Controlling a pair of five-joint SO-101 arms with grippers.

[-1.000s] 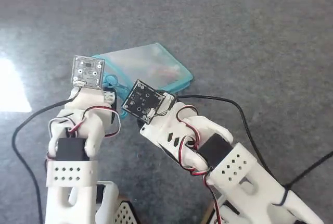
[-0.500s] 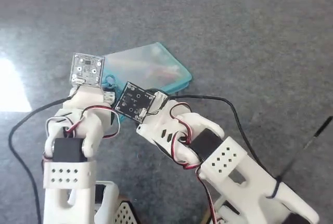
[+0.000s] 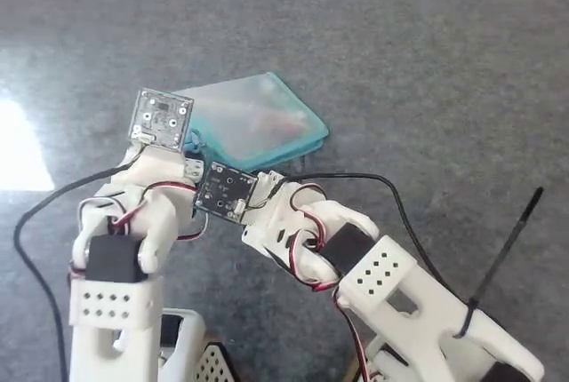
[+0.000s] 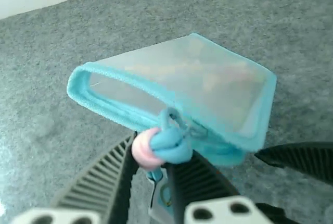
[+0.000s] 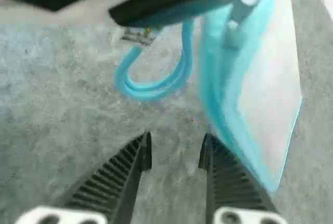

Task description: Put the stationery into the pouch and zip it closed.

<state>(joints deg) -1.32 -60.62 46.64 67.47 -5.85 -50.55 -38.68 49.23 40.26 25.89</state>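
Left arm (image 3: 111,298) and right arm (image 3: 391,280): white printed shells with rows of round holes, black servo blocks (image 3: 113,256), and red, black and white wires (image 3: 307,262). Square camera boards (image 3: 161,119) sit above the servo blocks, with black cables (image 3: 356,178) alongside. Fingers (image 5: 130,177) are black and ribbed.

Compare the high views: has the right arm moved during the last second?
Yes. The right arm has come down closer to the table.
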